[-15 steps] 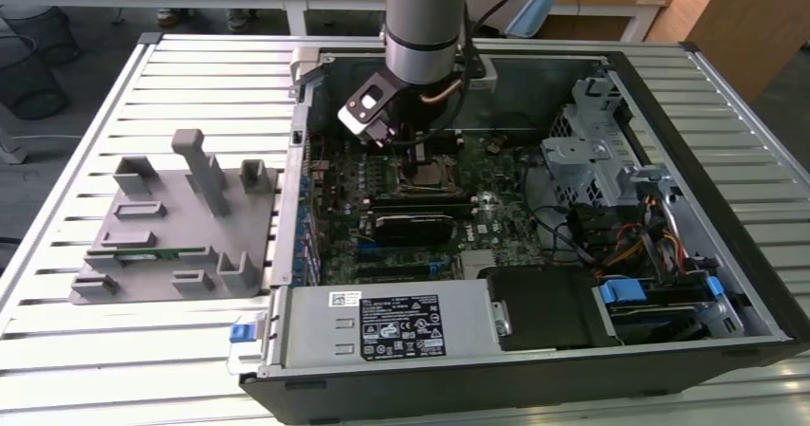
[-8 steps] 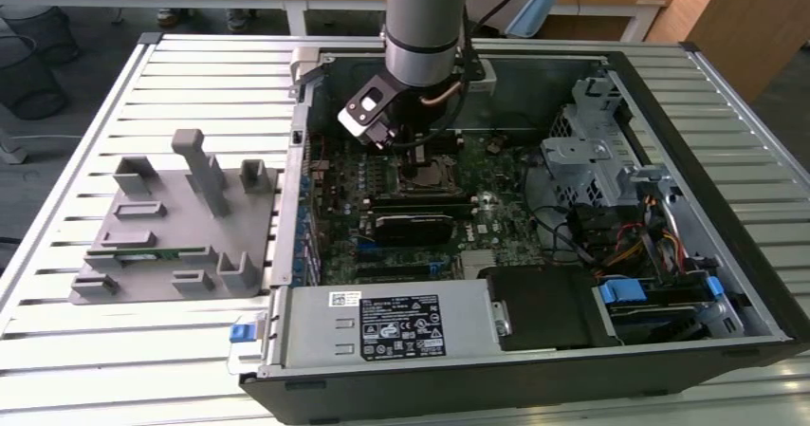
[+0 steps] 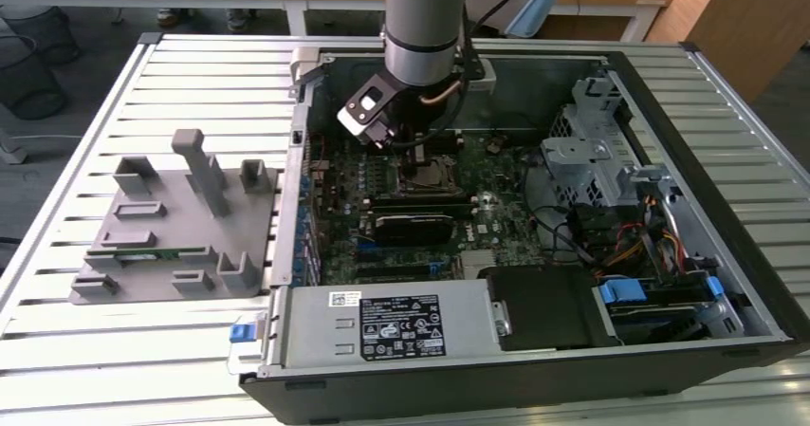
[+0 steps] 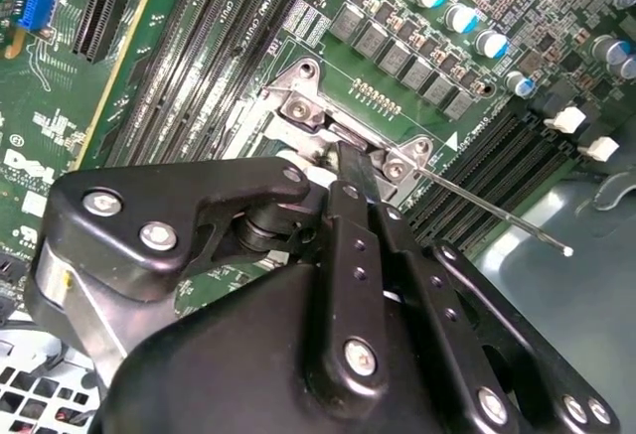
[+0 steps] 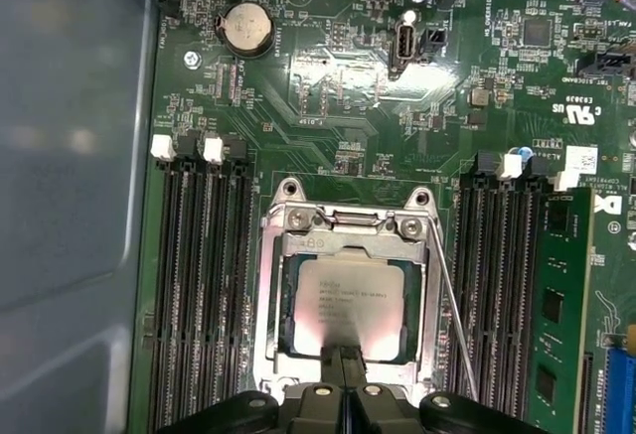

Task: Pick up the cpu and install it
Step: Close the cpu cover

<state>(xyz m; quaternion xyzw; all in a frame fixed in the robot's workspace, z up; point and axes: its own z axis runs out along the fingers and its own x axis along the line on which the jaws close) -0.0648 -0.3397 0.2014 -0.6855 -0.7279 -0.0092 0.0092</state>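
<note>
The cpu [image 5: 350, 305] lies flat inside the socket [image 5: 270, 285] on the motherboard [image 5: 328, 106], silver top facing up. One edge of the cpu is covered by the gripper [image 5: 343, 357]. Its two black fingers are pressed together over that edge, with only a thin seam between them. Whether the fingertips touch the cpu cannot be determined.

In the second wrist view the gripper body covers most of the socket; two corners of the metal frame and the thin wire lever [image 4: 497, 211] are visible. In the exterior view the arm [image 3: 424, 27] stands over the socket and hides part of it.

The cpu top carries several lines of small print, too fine to make out. Memory slots [image 5: 199, 285] flank the socket on both sides. A green memory stick [image 5: 556, 295] stands beyond one bank of slots and is cut off at the picture edge. A coin battery [image 5: 244, 29] sits on the board well apart from the socket. A white printed label [image 3: 402, 324] lies on a metal box inside the case [image 3: 506, 388], far from the socket.
</note>
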